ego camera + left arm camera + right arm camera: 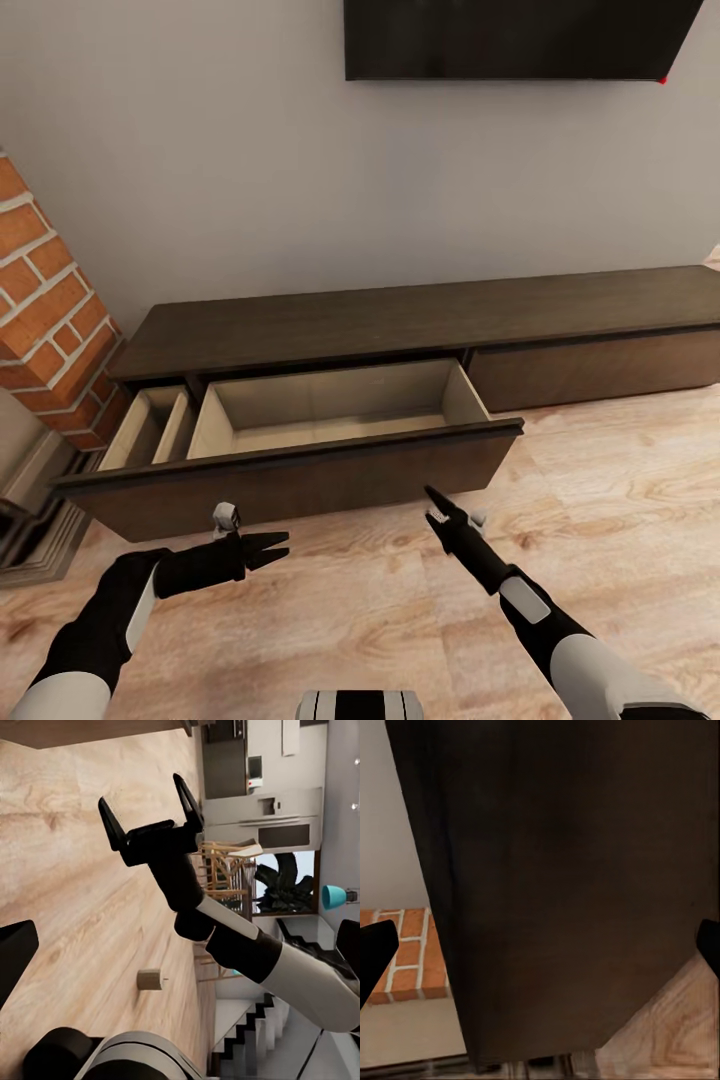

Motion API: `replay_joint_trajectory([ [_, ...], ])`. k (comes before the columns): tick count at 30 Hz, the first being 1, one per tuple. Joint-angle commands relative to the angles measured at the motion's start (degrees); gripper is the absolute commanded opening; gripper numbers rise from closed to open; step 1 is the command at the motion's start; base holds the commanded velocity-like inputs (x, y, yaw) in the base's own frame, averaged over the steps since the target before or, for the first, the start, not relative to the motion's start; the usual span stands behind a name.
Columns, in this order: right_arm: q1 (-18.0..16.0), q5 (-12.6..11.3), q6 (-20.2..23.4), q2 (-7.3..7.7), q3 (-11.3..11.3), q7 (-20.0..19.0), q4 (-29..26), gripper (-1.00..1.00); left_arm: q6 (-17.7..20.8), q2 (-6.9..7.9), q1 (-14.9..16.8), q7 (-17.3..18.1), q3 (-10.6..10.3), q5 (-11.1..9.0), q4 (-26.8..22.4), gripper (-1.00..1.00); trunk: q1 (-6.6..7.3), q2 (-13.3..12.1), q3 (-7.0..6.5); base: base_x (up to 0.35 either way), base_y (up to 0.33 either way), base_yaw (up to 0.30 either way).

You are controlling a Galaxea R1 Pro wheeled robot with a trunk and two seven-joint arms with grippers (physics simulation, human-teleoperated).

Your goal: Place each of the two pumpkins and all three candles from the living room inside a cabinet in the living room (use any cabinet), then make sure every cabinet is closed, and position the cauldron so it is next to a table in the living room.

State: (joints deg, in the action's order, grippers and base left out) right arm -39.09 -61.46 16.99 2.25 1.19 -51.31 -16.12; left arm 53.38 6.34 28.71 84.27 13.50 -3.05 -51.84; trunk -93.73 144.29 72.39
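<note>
Head view, cabinet [420, 320]: long, low, dark brown, against the grey wall beneath a black wall screen [520, 38].
Head view, drawer [300, 440]: pulled well out at the cabinet's left end; a wide beige compartment and narrower ones beside it, nothing lying in the parts that show.
Head view, left gripper [275, 548]: low over the wooden floor [620, 470], just in front of the drawer's front panel, fingers a little apart, nothing between them.
Head view, right gripper [435, 505]: pointing up at the drawer front, close to its lower edge; contact cannot be judged, and the finger spread is unclear from this angle.
Head view, brick fireplace [50, 310]: at the cabinet's left end.
Left wrist view, right gripper [150, 814]: fingers spread wide, holding nothing, above the floor.
Left wrist view, small brown cylinder [149, 979]: on the floor by the robot's base, too small to name for certain.
Left wrist view, background: kitchen units, wooden chairs, a plant, stairs.
Right wrist view, drawer front [570, 885]: dark panel close ahead; fingertips sit at the picture's two edges, wide apart.
Writing: none readable.
</note>
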Motion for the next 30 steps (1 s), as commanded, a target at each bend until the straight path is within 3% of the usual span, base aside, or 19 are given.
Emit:
replay_joint_trajectory([
  [1, 0.0, -0.2, 1.4, 0.03, 0.1, 0.4, -0.1, 1.0, 0.6, 0.06, 0.0, 0.2, 0.0, 0.0, -0.1, 1.0, 0.01, 0.0, 0.04, 0.0, 0.0, 0.0],
  [7, 0.0, 2.0, 6.1, -0.08, 0.1, 1.2, -0.2, 1.0, 0.8, 0.15, 0.0, 0.1, -0.2, 0.2, -0.2, 1.0, 0.01, 0.0, 0.04, 0.0, 0.0, 0.0],
  [15, 0.0, 3.0, 13.2, 0.03, 0.1, 1.8, -0.2, 1.0, 1.0, 0.24, 0.0, 0.2, -0.4, 0.2, 0.0, 1.0, 0.22, -0.1, -1.73, 0.0, 0.0, 0.0],
  [23, 0.0, 10.0, 18.4, 0.03, 0.1, 1.8, 0.6, 1.0, 3.1, 0.17, 0.0, 0.2, -4.6, 0.3, -0.1, 1.0, 0.42, -0.2, -3.5, 0.0, 0.0, 0.0],
  [30, 0.0, 13.3, 23.2, 0.0, 0.1, 5.7, 0.3, 1.0, 3.3, 0.11, 0.0, 0.1, -7.0, 0.3, 0.1, 1.0, 0.6, -0.3, -5.05, 0.0, 0.0, 0.0],
])
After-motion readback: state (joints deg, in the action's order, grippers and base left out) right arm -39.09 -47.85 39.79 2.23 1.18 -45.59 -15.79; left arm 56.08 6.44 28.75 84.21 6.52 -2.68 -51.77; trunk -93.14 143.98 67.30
